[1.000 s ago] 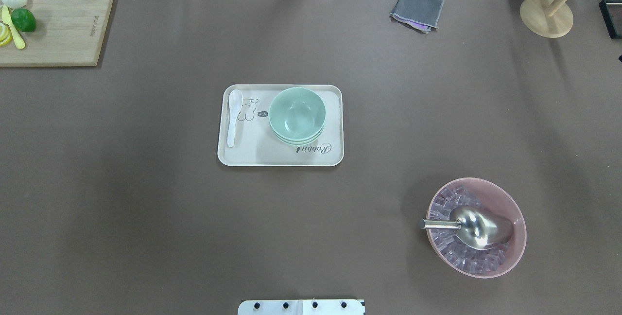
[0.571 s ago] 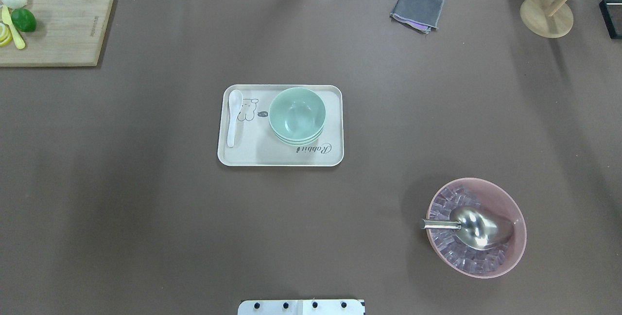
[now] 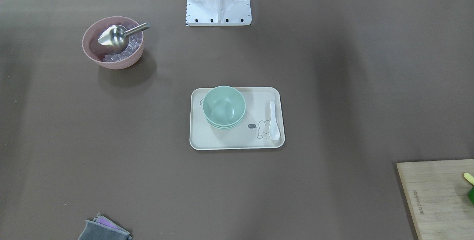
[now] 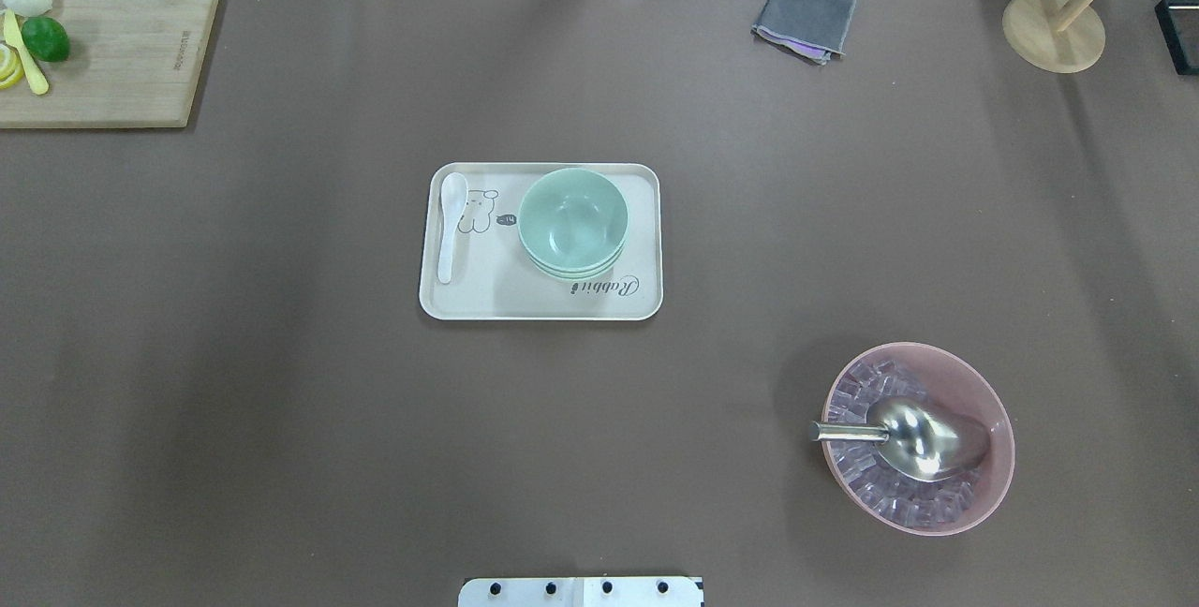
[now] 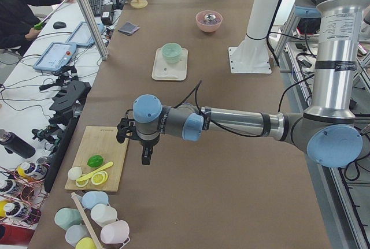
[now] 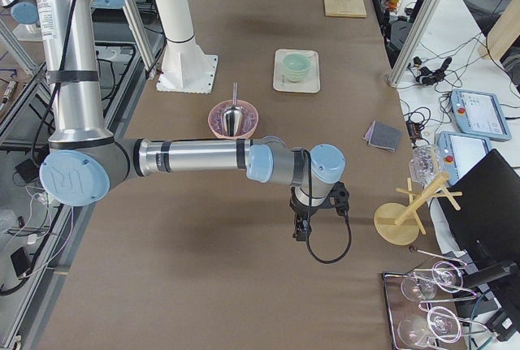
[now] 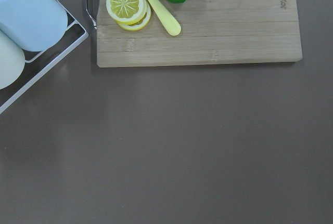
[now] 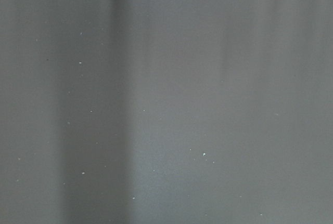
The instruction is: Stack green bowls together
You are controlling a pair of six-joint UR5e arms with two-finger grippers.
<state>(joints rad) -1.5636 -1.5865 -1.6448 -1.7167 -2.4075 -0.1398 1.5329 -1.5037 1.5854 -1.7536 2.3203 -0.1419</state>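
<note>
Sitting nested in one stack, the green bowls [image 4: 572, 218] rest on the tray [image 4: 487, 293] at the middle of the desk, on the tray's half toward the robot's right. Three rims show one inside another, so I count three bowls in a single pile, and the stacking looks complete.

The left hand [image 5: 145, 156] hangs over bare desk beside the cutting board [image 7: 234, 31] at the left end. The right hand [image 6: 301, 231] hangs over bare desk at the right end. The stack lies inward from each, between them and well apart from both; I cannot say which is nearer. Neither holds anything, but whether each is wide or narrow cannot be told from the side views.

Being round, the bowls give no long axis. Also present: one tray, one white spoon [image 4: 451, 223], one pink bowl [image 4: 979, 380], one metal scoop [image 4: 923, 438].
</note>
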